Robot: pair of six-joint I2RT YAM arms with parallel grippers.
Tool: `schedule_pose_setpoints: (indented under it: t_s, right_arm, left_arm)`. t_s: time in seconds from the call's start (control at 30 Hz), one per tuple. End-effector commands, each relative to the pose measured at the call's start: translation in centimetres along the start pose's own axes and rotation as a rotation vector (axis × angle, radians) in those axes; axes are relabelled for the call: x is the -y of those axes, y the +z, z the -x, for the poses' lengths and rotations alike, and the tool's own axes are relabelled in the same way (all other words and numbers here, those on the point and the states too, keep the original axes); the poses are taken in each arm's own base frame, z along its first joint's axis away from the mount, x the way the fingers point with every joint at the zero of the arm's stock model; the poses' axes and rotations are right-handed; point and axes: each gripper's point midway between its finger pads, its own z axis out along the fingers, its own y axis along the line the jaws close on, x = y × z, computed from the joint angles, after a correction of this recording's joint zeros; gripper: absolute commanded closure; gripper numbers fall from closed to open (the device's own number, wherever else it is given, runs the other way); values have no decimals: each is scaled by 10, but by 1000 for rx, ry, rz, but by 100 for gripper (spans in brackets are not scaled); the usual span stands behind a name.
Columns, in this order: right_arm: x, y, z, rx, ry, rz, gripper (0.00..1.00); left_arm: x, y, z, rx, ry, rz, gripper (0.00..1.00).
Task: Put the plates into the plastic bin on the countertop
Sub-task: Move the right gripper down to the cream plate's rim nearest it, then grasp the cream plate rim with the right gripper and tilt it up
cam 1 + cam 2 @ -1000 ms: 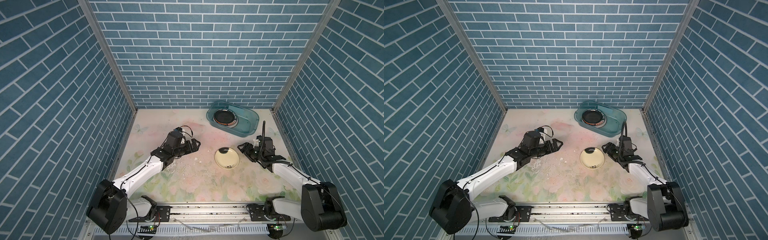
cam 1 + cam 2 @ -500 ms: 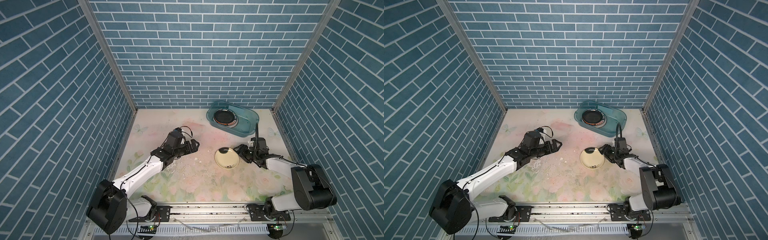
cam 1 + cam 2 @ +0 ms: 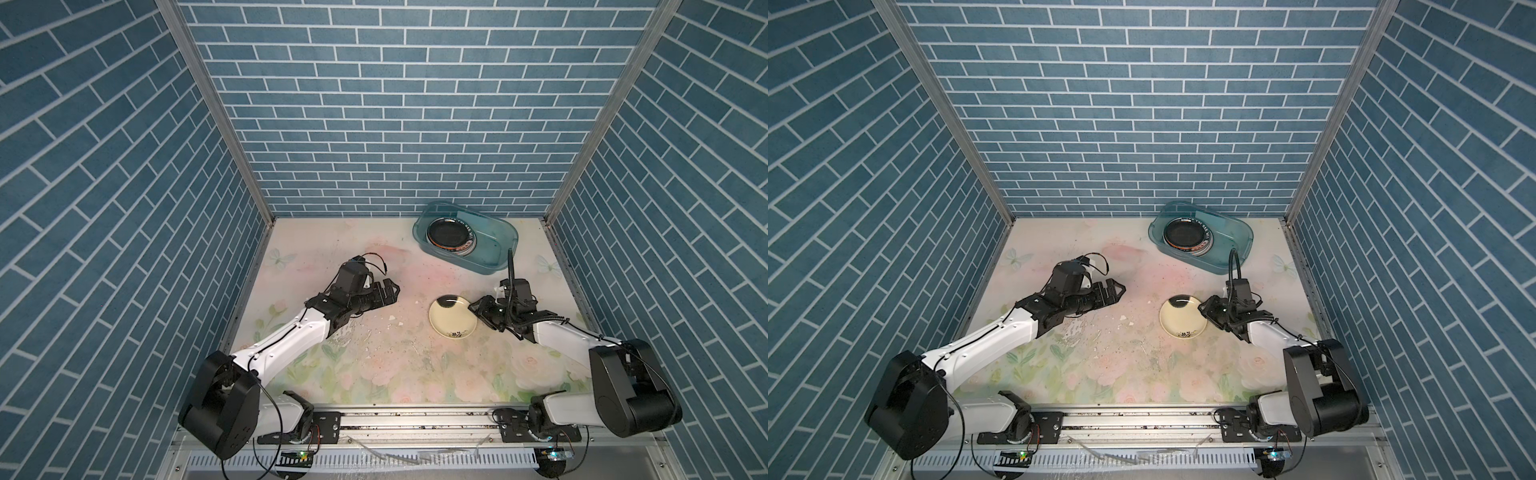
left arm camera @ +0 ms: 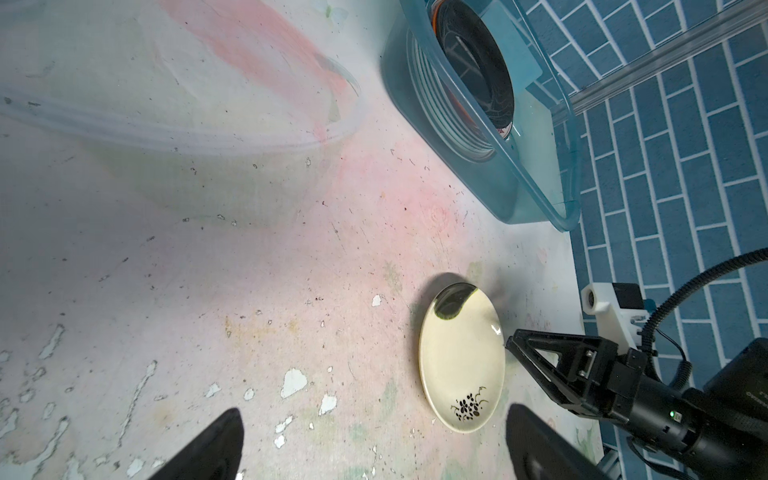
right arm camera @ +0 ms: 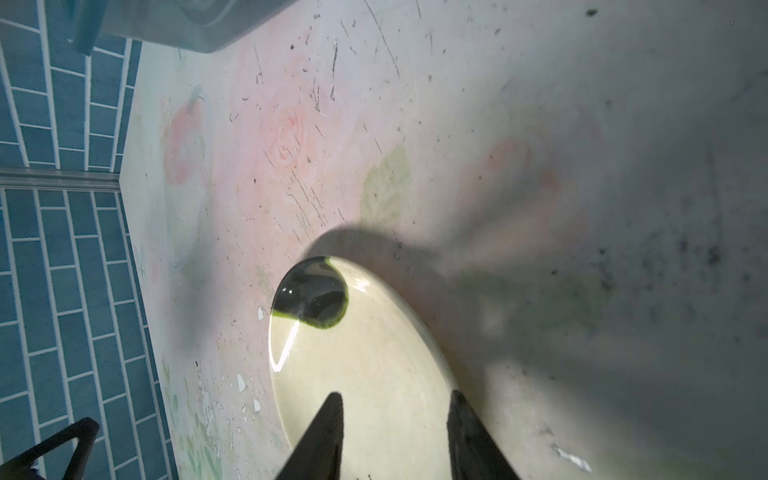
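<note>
Our right claw (image 5: 395,395), part-spread, straddles the rim of the cream plate (image 3: 452,318); we should seat that rim deep before pinching; our left claw (image 3: 390,292) hangs spread wide

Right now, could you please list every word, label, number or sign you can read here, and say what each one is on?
Rim lettering on a black plate in the bin: present, but too small to read.
White print on the right arm: cut off at the picture's edge, unreadable.
Cream plate: only a black blot and a small black flower sprig, no words.
Nothing else carries text.
</note>
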Motion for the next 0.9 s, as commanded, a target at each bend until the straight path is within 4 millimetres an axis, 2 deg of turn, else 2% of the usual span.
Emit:
schedule_pose_setpoints:
  t_s: [0.0,0.2,0.5,0.87]
  right_arm:
    - [13,-2,-13,-23,-6,-48,59]
    - [23,-7,-20,-27,-11,-97,61]
    - [22,-18,-18,6,-23,-107,62]
    - [27,9,-27,-36,41,-53,66]
  left_arm:
    - [10,-1,8,16,22,-19,1]
    - [9,-1,6,12,21,-22,0]
    - [7,-1,5,13,19,-19,0]
    - [6,0,3,8,20,-17,0]
